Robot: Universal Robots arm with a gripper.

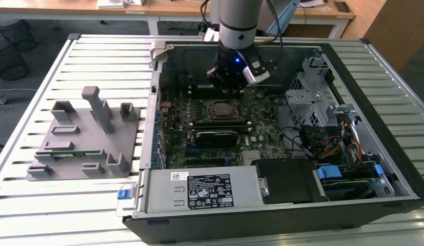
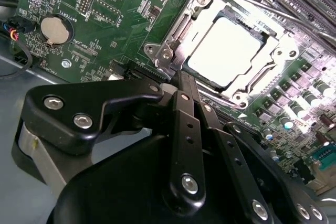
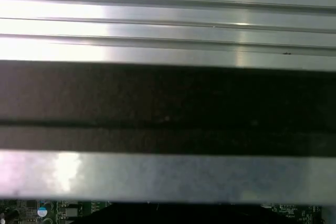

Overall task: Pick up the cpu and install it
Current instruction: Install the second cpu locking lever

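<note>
The cpu (image 1: 221, 108), a flat square chip with a shiny silver top, lies inside the metal socket frame (image 2: 168, 51) on the green motherboard (image 1: 174, 110) of the open computer case. In the second wrist view the cpu (image 2: 226, 51) sits level within the frame's window. My gripper (image 1: 227, 91) hangs over the board just behind the socket. In the second wrist view the gripper (image 2: 181, 80) is shut with nothing in it, its tip close by the socket frame's edge and apart from the chip.
A grey holder block (image 1: 82, 138) with a green memory stick (image 1: 68, 152) lies on the slatted table at the exterior view's left. The case walls (image 1: 157, 77), power supply (image 1: 198, 189), drive cage (image 1: 311, 97) and cables (image 1: 335, 148) ring the board. A coin cell (image 2: 54, 30) sits near the socket.
</note>
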